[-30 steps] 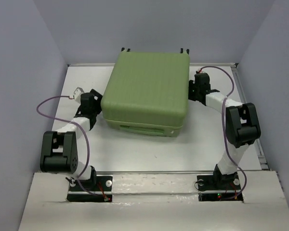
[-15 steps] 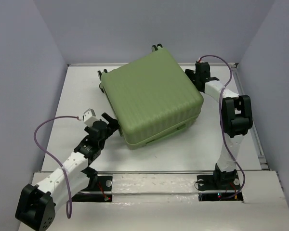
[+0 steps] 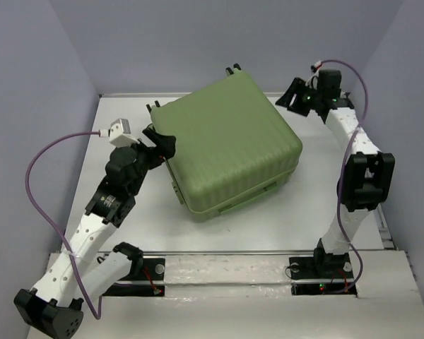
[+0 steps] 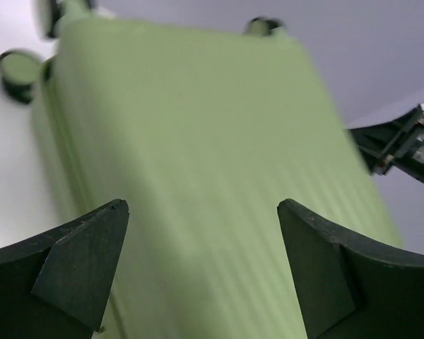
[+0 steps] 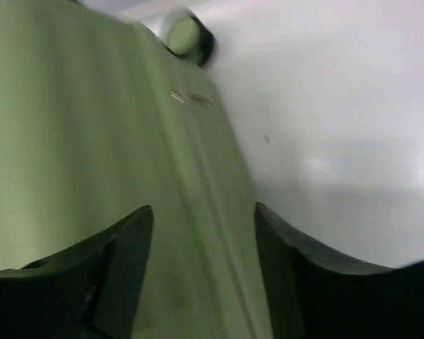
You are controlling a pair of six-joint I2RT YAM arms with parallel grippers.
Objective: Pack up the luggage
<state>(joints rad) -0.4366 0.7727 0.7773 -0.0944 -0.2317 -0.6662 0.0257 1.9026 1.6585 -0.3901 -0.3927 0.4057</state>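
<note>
We seem to be turning the closed luggage (image 3: 230, 145), which lies skewed at centre. Our left gripper (image 3: 162, 143) at its 9 o'clock and right gripper (image 3: 291, 95) at 2 o'clock gape empty. Next, probably, we need its seam.

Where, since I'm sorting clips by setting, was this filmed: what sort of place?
Likely a lab robot test cell, not a home: the left arm and right arm are bolted at the table edge, plain grey walls box it in, and the luggage lies closed on it.
</note>
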